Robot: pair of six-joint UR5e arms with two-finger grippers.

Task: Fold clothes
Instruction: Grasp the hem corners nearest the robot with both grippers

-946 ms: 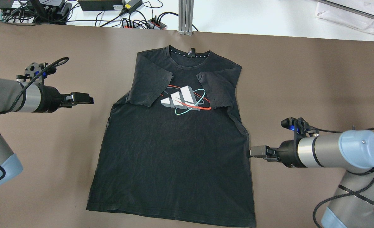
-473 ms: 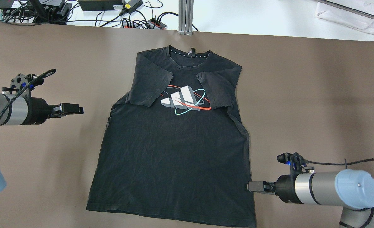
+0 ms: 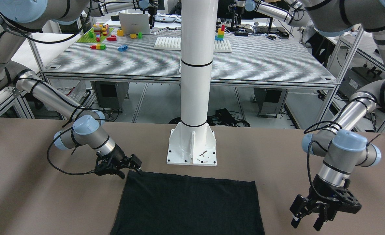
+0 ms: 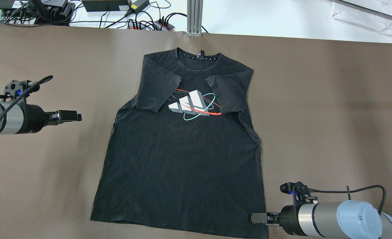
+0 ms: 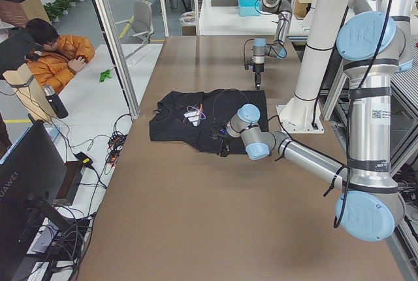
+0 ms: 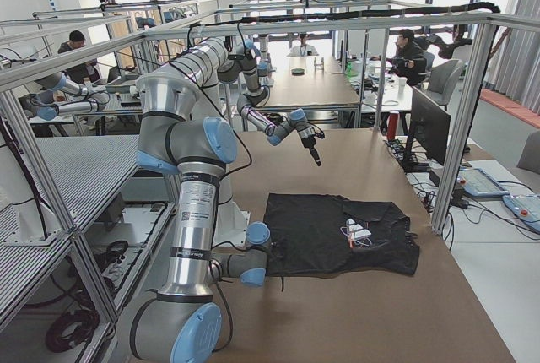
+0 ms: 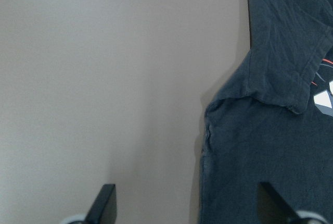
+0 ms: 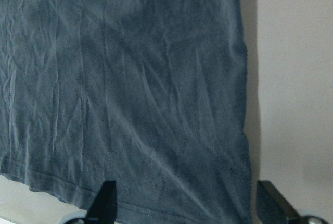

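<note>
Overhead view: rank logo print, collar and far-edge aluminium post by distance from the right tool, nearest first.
1. Logo print: T-shirt chest, centre.
2. Collar: shirt's far end.
3. Aluminium post: beyond the shirt, top centre.

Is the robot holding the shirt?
Nothing is held. The left gripper is open beside the shirt; the right gripper open over its hem corner.

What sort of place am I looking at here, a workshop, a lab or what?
Most likely a robotics research lab. Robot arms stand at several aluminium-framed benches, one bench carries toy building bricks, and a person sits at a desk alongside the table.
</note>
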